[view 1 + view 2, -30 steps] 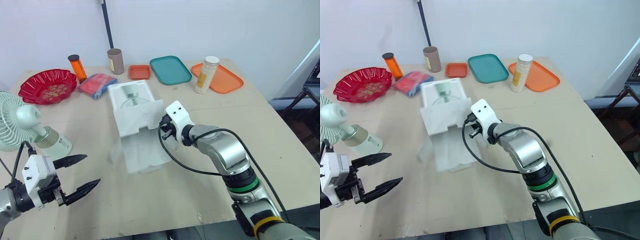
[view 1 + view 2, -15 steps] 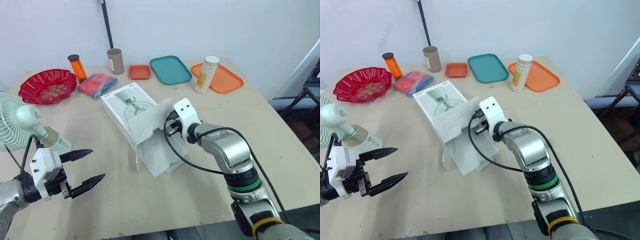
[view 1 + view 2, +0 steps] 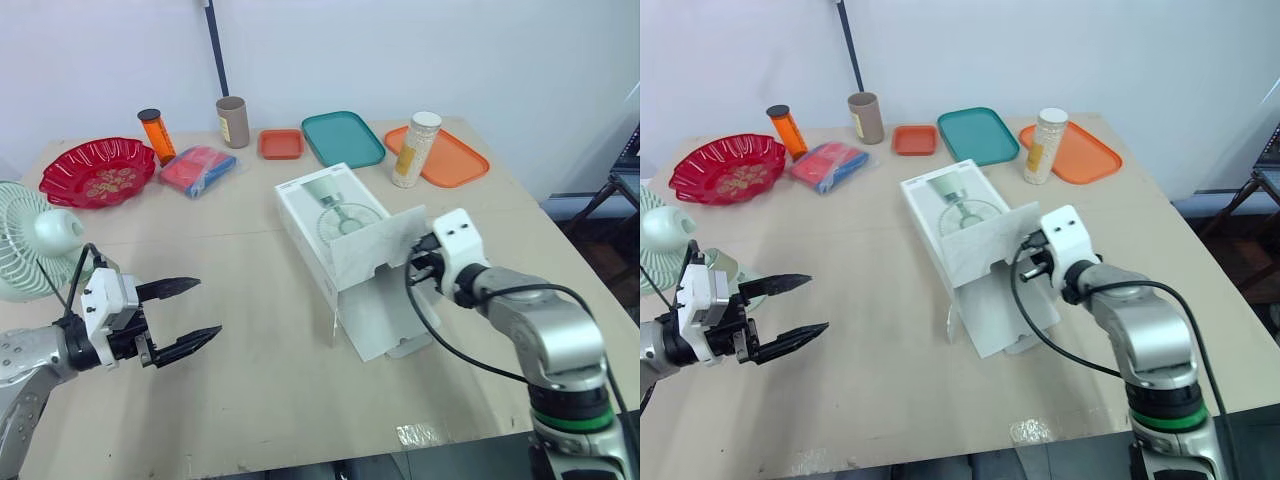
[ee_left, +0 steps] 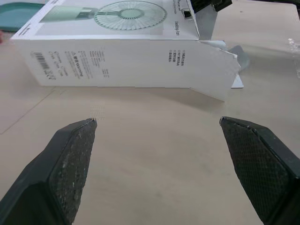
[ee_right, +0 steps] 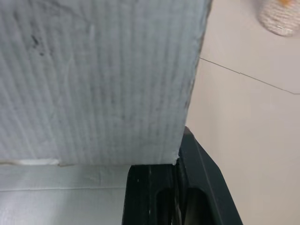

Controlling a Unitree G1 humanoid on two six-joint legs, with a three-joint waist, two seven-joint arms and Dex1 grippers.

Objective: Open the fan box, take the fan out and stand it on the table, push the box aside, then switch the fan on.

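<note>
The white fan box (image 3: pixel 335 215) lies on its side in the middle of the table, with a fan pictured on its top face. Its end flap (image 3: pixel 375 245) stands open toward me, above another of the box's flaps. My right gripper (image 3: pixel 418 268) is shut on that flap's right edge; in the right wrist view the corrugated flap (image 5: pixel 93 79) sits against a black finger (image 5: pixel 187 187). The pale green fan (image 3: pixel 30 250) stands at the table's far left. My left gripper (image 3: pixel 190 313) hovers open beside it, its fingers (image 4: pixel 70 164) aimed at the box (image 4: pixel 117 61).
Along the back stand a red bowl (image 3: pixel 97 172), an orange bottle (image 3: pixel 155 135), a red and blue packet (image 3: pixel 197 169), a brown cup (image 3: pixel 232 121), a small orange tray (image 3: pixel 280 144), a teal tray (image 3: pixel 343 138), a white jar (image 3: pixel 416 148) and an orange tray (image 3: pixel 450 157).
My right gripper has dragged the box to the right by its flap, turning it as it went. The left gripper has crept forward and a little right, still open.
</note>
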